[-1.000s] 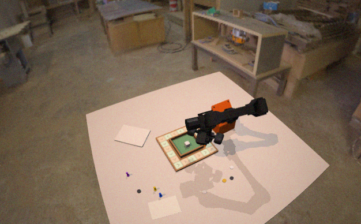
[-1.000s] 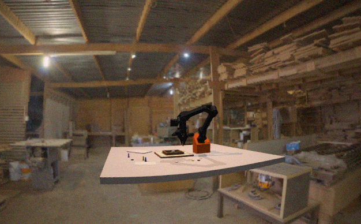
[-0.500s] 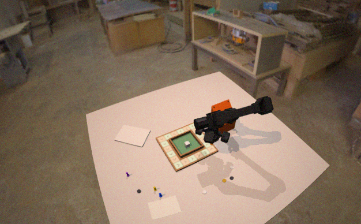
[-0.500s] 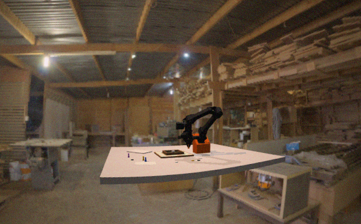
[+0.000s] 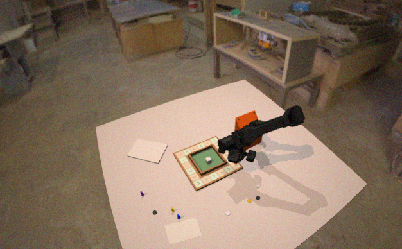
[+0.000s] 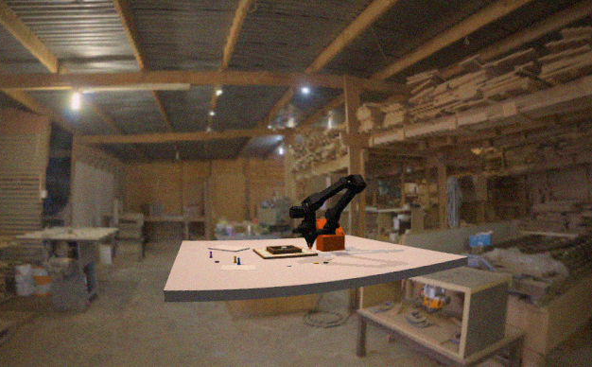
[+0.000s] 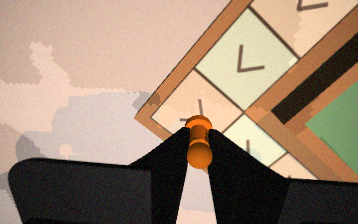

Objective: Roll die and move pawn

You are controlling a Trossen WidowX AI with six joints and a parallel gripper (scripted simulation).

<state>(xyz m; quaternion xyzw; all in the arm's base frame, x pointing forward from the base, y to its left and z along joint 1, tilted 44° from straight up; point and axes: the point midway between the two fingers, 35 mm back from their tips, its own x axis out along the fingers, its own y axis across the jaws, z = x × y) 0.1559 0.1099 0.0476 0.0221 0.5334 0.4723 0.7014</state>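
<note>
— In a timber-filled workshop, what on the one pale table (image 5: 124, 138) (image 6: 217, 279) (image 7: 105, 35)?
— Three standing pawns: purple (image 5: 142, 194) (image 6: 211, 254), yellow (image 5: 173, 210) (image 6: 235, 259), blue (image 5: 178, 217) (image 6: 238, 261). Five flat discs: two dark, two white, one yellow.
— And in the gripper (image 5: 235, 160) (image 6: 310, 246) (image 7: 199, 135)?
— Closed on one orange pawn (image 5: 235, 163) (image 7: 199, 142), above a corner of the one board (image 5: 186, 171) (image 6: 264, 253) (image 7: 245, 55).
— The die (image 5: 208, 159) (image 6: 284, 247)?
— Just one, inside the tray (image 5: 201, 173) (image 6: 284, 252) (image 7: 325, 71); top pips too small to tell.

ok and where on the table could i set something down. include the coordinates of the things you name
Between the white card (image 5: 148, 151) and the purple pawn (image 5: 142, 194) (image 6: 211, 254), bare tabletop shows. It's crowded by the yellow pawn (image 5: 173, 210) (image 6: 235, 259) and blue pawn (image 5: 178, 217) (image 6: 238, 261), and under the arm (image 5: 246, 136) (image 6: 330, 191).
</note>
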